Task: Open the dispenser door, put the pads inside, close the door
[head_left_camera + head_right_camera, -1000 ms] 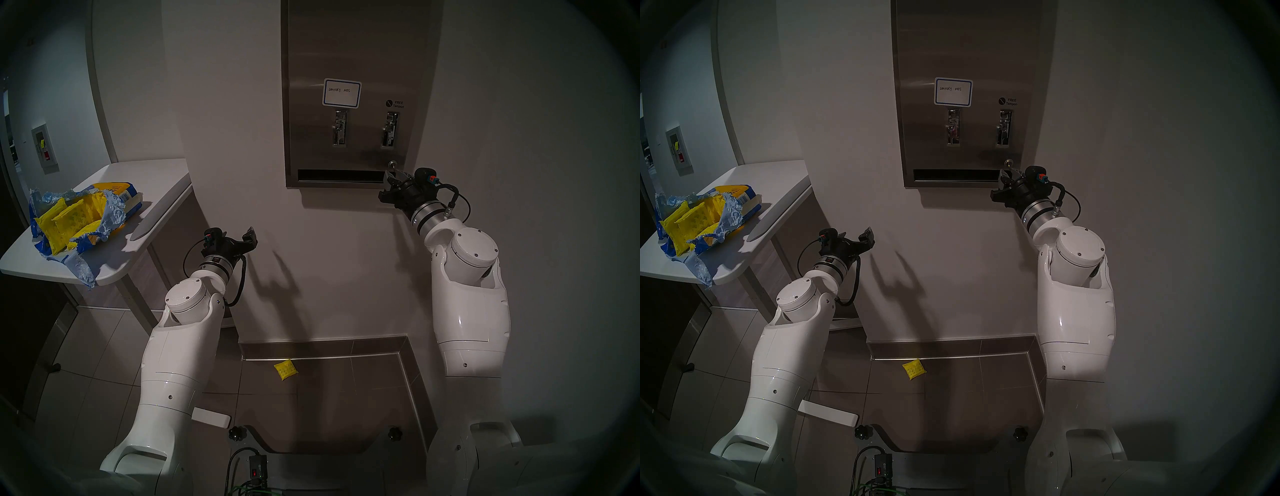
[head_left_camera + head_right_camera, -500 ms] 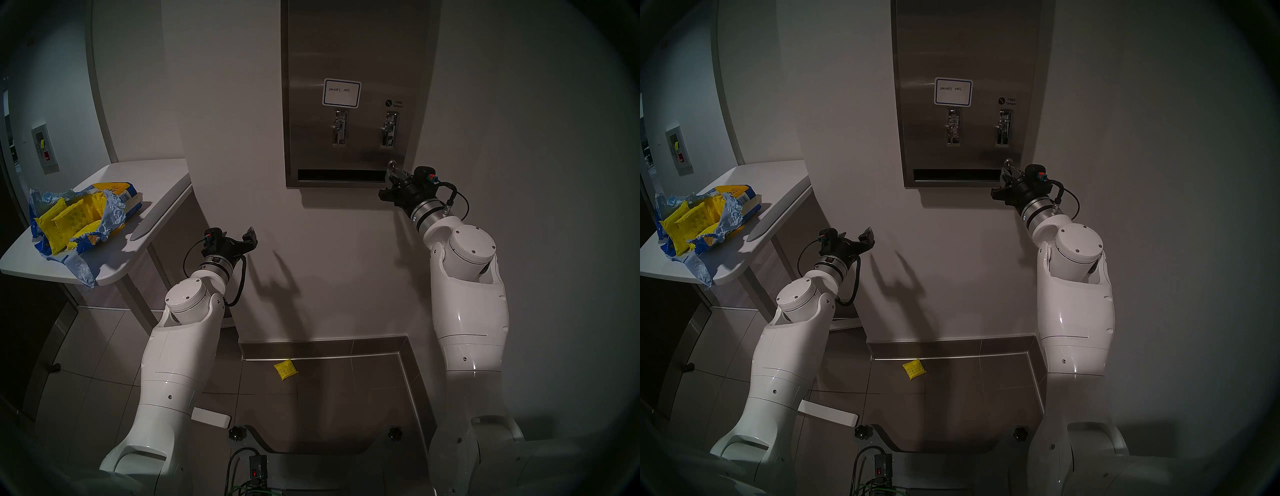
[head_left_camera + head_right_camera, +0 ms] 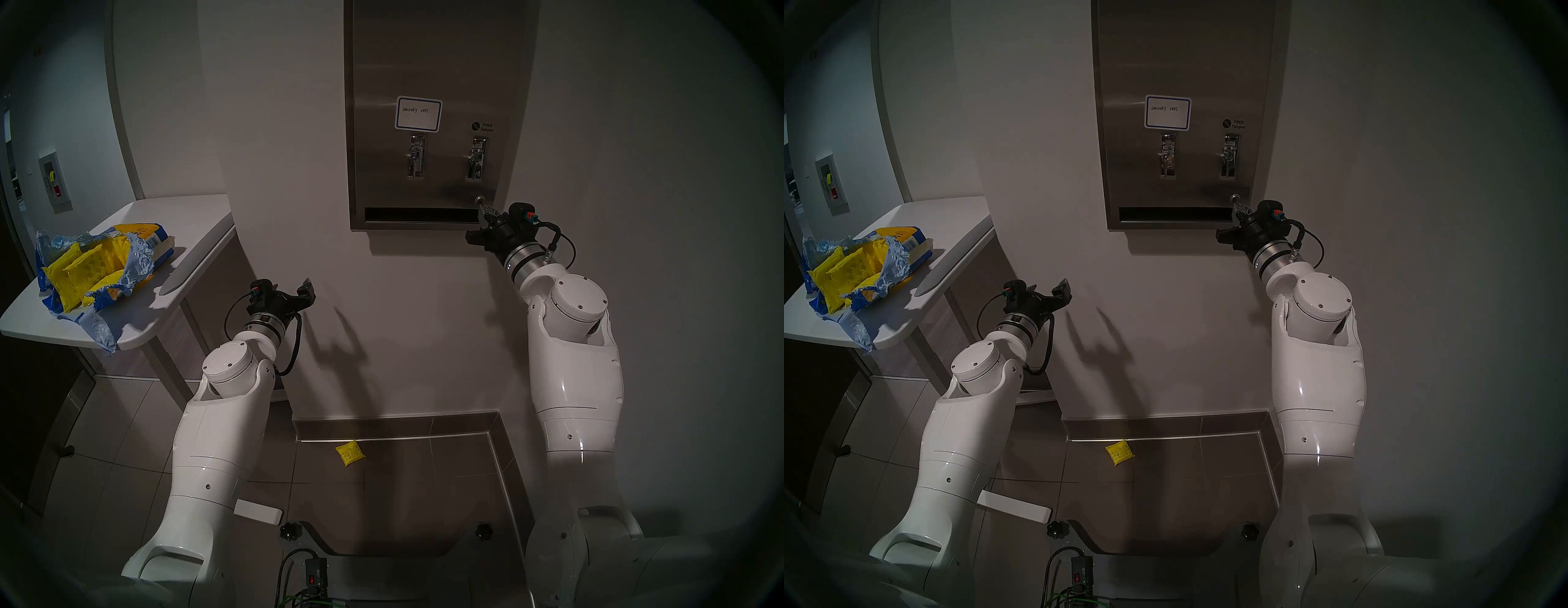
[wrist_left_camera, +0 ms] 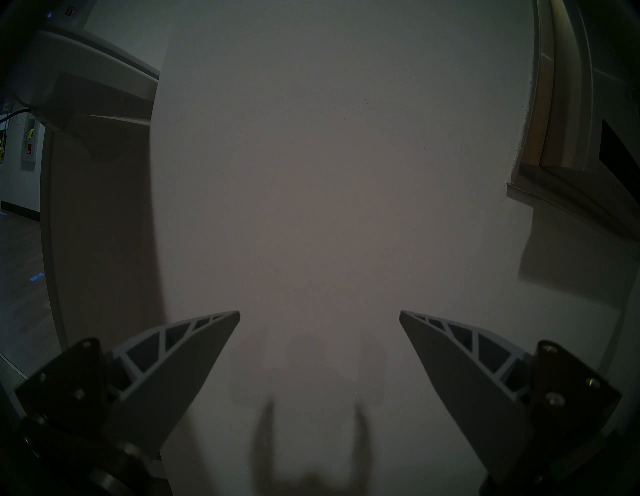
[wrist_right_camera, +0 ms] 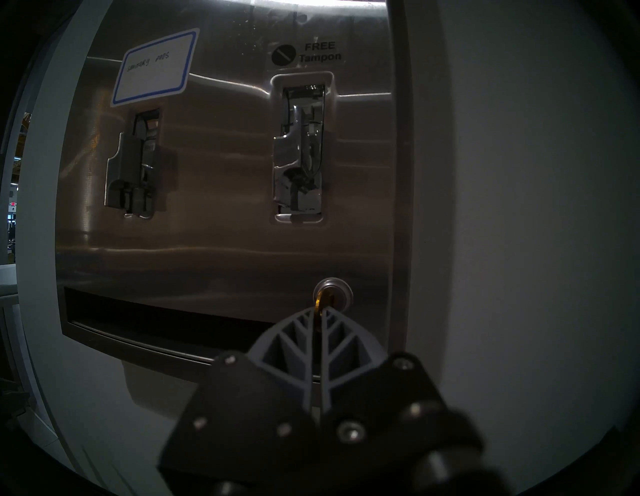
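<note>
The right pincer (image 5: pixel 318 313) has just been clamped onto the brass key (image 5: pixel 320 304) in the dispenser door (image 5: pixel 225 249) lock ahead of it; unlocking can likely begin. The left pincer (image 4: pixel 319 313) is held open.

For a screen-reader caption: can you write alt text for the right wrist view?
The right hand is shut on a brass key in the round lock of a closed steel dispenser door, above its slot.
</note>
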Controlling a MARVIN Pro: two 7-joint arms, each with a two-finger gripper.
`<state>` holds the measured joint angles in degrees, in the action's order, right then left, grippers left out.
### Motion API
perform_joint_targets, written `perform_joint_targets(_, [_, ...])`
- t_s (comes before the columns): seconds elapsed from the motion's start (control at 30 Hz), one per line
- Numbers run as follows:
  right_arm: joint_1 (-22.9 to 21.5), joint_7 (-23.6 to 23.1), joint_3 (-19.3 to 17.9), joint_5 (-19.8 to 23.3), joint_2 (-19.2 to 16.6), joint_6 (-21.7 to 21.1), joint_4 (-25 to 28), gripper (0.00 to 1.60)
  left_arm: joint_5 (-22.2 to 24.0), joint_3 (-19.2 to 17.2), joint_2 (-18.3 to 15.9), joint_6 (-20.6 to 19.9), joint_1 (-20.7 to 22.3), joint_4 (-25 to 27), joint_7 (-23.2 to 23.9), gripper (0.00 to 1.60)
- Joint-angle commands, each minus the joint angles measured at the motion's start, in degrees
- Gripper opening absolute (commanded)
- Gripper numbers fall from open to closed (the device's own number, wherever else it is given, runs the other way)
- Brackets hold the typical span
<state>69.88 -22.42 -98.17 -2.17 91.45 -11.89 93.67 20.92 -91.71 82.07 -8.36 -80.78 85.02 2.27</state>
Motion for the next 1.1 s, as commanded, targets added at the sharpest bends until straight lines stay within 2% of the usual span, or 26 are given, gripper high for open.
perform_joint_targets(0.0, [-2.0, -0.6, 0.3, 0.4, -0.1, 0.9, 1.9, 0.00, 0.0, -0.1, 0.1, 0.9, 1.8, 1.9, 0.0, 1.60])
perform_joint_targets(0.3, [-0.9, -0.5, 0.2, 0.5, -0.1, 0.3, 3.3, 0.00, 0.1, -0.1, 0.0, 1.0, 1.8, 1.9, 0.0, 1.60])
perform_joint_targets(1.07, [4.7, -1.0, 1.3, 0.7, 1.1, -4.4, 11.2, 0.00, 0.3, 0.1, -0.2, 1.0, 1.8, 1.9, -0.2, 1.60])
